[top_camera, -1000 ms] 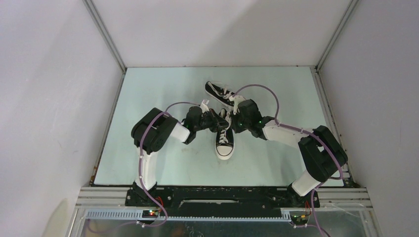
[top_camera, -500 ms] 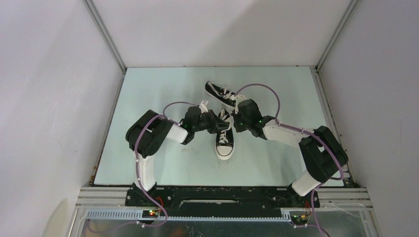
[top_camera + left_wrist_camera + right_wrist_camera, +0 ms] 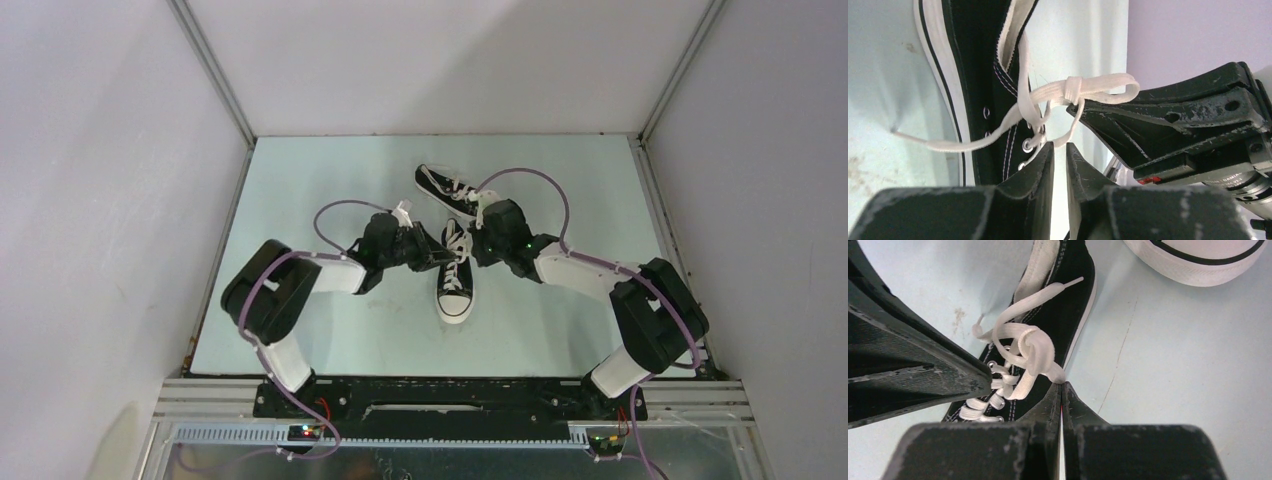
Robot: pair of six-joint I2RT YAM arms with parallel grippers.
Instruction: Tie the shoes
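While the lace of the near shoe is pinched in the right tool, the left tool is held narrowly parted beside that shoe.

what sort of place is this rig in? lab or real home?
Probably a lab test cell: blank walls with aluminium framing box in a pale table, left arm and right arm bolted at its near edge.

The near shoe is set in the middle of the table, toe toward the arm bases, with the far shoe laid slantwise just behind it. Its laces are flanked by the left gripper and the right gripper.
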